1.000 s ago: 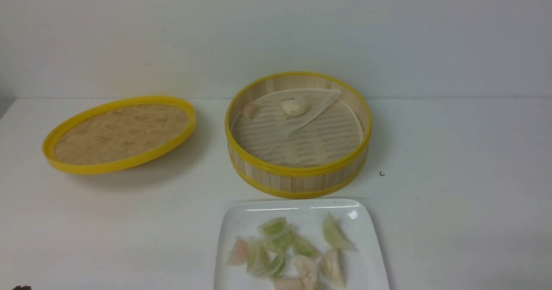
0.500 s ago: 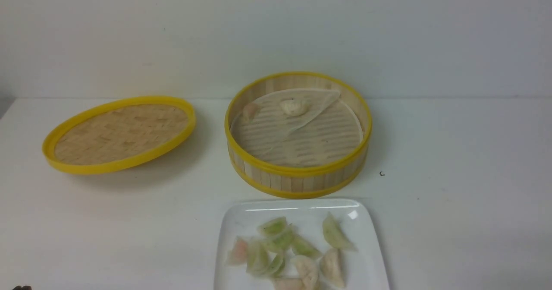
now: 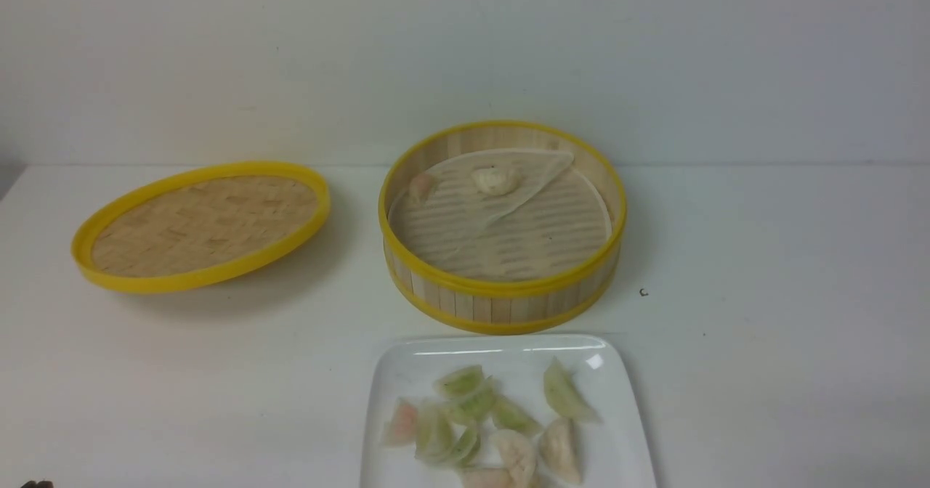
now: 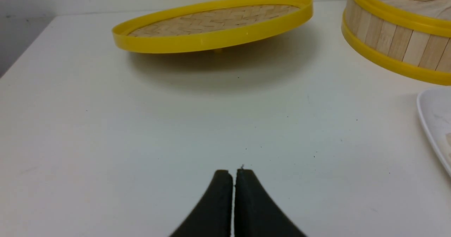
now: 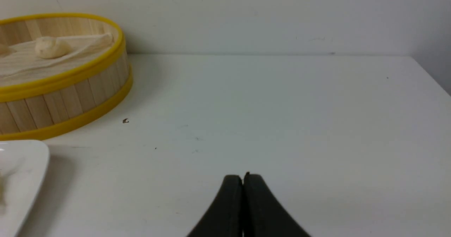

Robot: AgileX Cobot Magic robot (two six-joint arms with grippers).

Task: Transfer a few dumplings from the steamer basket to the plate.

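Observation:
The steamer basket (image 3: 501, 295) stands at the table's middle, with a folded paper liner, a cream dumpling (image 3: 495, 180) and a pinkish one (image 3: 421, 185) at its far side. The white plate (image 3: 407, 372) lies in front of it with several green, pink and cream dumplings (image 3: 479, 423). My left gripper (image 4: 233, 173) is shut and empty over bare table, left of the plate. My right gripper (image 5: 242, 177) is shut and empty over bare table, right of the plate. The basket also shows in the left wrist view (image 4: 391, 43) and in the right wrist view (image 5: 70, 99).
The flat woven lid (image 3: 203, 223) with a yellow rim lies tilted at the left, also in the left wrist view (image 4: 211, 29). A small dark speck (image 3: 643, 293) lies on the table right of the basket. A wall closes the back.

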